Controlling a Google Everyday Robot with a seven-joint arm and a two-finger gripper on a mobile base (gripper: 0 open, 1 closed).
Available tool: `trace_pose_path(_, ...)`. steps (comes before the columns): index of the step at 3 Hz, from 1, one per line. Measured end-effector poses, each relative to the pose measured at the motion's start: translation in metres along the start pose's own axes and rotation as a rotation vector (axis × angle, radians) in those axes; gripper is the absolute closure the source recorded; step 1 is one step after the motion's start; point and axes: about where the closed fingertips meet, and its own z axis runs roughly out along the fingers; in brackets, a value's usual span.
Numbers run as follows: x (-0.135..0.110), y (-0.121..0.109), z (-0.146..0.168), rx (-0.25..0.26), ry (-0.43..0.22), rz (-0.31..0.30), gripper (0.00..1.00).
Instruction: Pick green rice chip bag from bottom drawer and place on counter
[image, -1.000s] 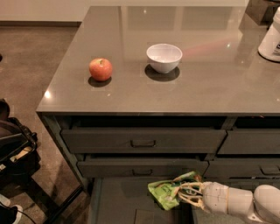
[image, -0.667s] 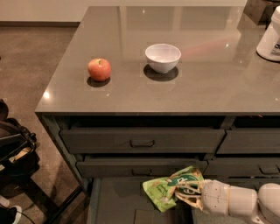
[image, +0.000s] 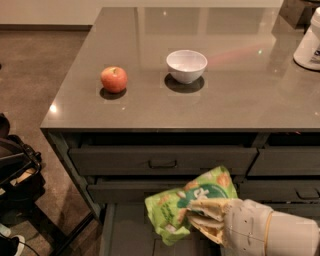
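Note:
The green rice chip bag (image: 175, 207) is held in my gripper (image: 206, 216), whose pale fingers are shut on its right side. The bag hangs in the air above the open bottom drawer (image: 127, 232), in front of the two handled drawers. My white arm reaches in from the lower right. The glossy grey-brown counter (image: 240, 95) lies above and behind the bag.
A red apple (image: 114, 79) and a white bowl (image: 186, 65) stand on the counter's middle left. A white container (image: 310, 42) stands at the counter's right edge. A dark bag (image: 15, 170) sits on the floor at the left.
My gripper has risen with the green bag, from just above the drawer floor up to the level of the second drawer front.

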Motion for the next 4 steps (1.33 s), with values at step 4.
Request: trace_pose_path(4, -0.032, -0.081, -0.018, -0.061, 0.050, -0.257, 1.00)
